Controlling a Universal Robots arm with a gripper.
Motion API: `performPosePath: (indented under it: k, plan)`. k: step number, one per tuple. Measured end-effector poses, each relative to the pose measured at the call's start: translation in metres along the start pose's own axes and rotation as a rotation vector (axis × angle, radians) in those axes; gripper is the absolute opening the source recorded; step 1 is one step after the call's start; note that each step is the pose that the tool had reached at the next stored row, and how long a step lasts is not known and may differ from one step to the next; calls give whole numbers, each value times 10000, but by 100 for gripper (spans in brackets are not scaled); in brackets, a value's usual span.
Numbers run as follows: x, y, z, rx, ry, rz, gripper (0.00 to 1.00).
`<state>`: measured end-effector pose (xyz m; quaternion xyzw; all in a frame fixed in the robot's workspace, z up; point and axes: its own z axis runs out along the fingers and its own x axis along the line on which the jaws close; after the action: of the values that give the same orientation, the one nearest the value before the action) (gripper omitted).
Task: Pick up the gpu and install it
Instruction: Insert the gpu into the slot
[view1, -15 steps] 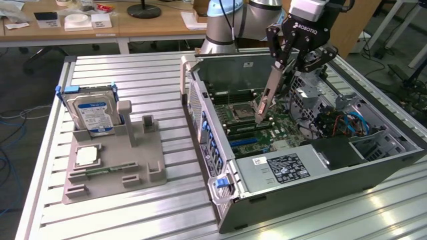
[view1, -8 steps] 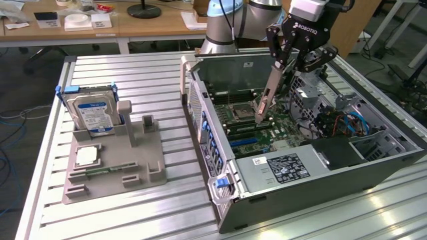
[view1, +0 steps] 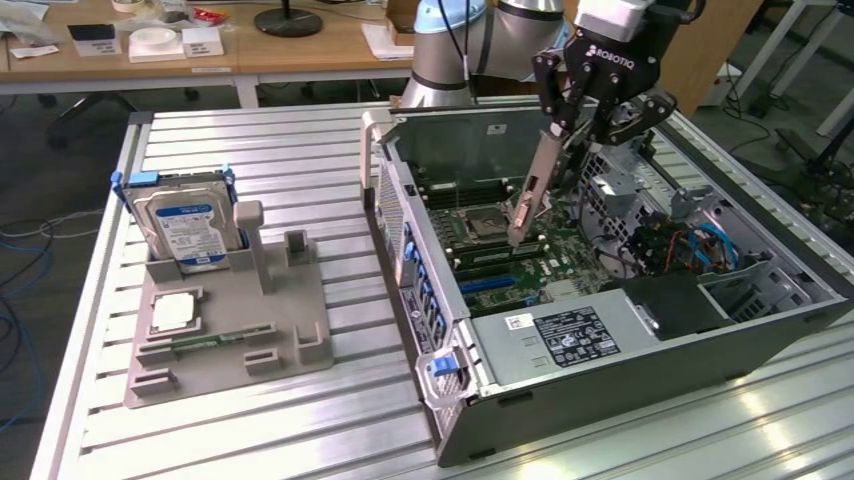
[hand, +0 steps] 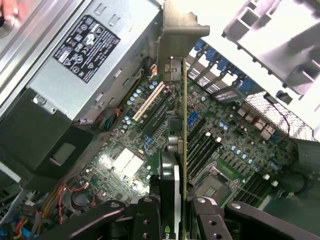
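1. At the exterior view's left, a grey parts stand (view1: 234, 330) sits on the slatted aluminium table (view1: 307, 170), holding an upright hard drive (view1: 187, 230) with a blue-and-white label and, in front of it, a small square silver processor chip (view1: 174, 312).
2. At centre, an open computer case (view1: 601, 330) lies on its side, its green motherboard (view1: 534, 265) exposed and its grey power supply (view1: 567, 335) toward the near end.
3. Above the case, the black gripper (view1: 574, 120) is closed part-way on the top of the gpu (view1: 537, 185), which hangs upright, bracket end to the side, over the motherboard near the processor socket.
4. In the wrist view, the gripper (hand: 177, 200) clamps the gpu (hand: 183, 135) edge-on between both fingers (hand: 207, 217), the card's metal bracket (hand: 176, 30) at its far end, above the board's slots (hand: 155, 100).
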<state>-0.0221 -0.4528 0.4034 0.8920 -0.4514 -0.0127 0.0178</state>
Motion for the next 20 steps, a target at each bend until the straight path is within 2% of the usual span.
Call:
performPosePath:
  k: [13,20]
  plan:
    - [0,-2,47,16,-94,2353,28]
    - [0,-5,74,43,-126,3370,28]
